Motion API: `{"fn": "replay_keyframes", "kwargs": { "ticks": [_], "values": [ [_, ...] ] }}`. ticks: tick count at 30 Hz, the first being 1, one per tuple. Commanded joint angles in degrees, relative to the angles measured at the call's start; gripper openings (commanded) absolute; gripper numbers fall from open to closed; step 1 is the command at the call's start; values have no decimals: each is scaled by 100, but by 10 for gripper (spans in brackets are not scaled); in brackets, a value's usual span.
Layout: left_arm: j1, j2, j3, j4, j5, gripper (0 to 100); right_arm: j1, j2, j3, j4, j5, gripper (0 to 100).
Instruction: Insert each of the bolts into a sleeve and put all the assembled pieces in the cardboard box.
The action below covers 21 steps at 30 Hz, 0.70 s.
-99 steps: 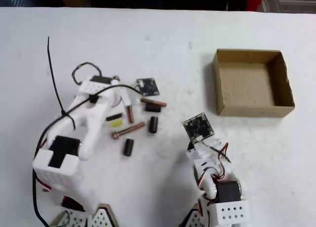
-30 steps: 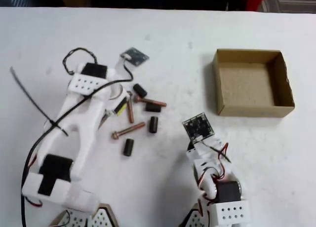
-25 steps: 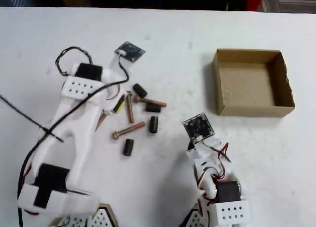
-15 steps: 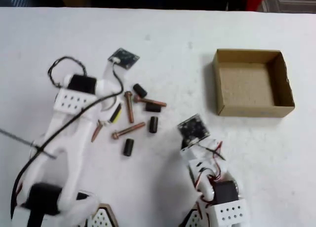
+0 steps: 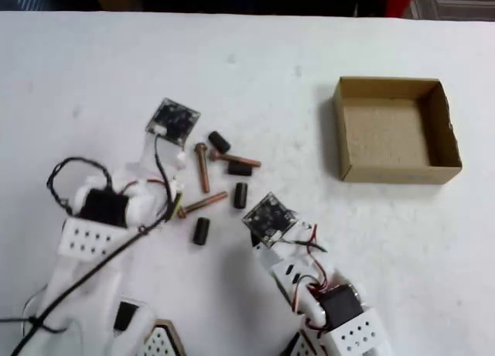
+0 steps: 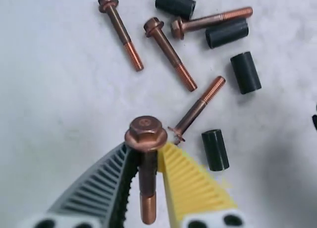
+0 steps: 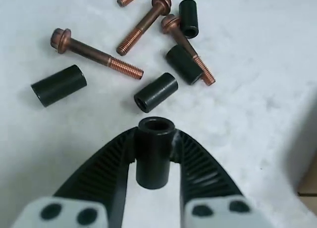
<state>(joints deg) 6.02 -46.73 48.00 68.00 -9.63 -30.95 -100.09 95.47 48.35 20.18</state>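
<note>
- Left gripper: grey and yellow fingers were closed tight on a copper bolt. They pinched the shank just under the flanged head, with the threaded end pointing back toward the wrist.
- Right gripper: black fingers were clamped on a black sleeve. Its open bore faced away from the wrist.
- Four loose bolts lay on the white table in a scattered cluster, with four loose sleeves among them. One bolt lay alongside a sleeve, touching it.
- In the high view the cluster sat between the two arms. The left arm was at the near-left edge and the right arm near the middle.
- Cardboard box: open-topped and upright, on the right side of the table, well apart from the cluster and from both grippers.
</note>
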Motion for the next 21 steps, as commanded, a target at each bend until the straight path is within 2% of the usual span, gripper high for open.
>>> {"fn": "replay_keyframes", "kwargs": {
  "ticks": [1,10,16,21],
  "values": [
    [40,-620,62,-413,343,24,-127,4,-18,-382,-571,17],
    [84,-1103,88,-765,1152,24,-136,4,-9,-1701,-1512,20],
    [92,-1103,79,-1116,1855,24,-532,40,158,-2396,-1538,21],
    [382,-1103,70,-1468,1925,24,-611,13,158,-2404,-1521,17]
  ]
}}
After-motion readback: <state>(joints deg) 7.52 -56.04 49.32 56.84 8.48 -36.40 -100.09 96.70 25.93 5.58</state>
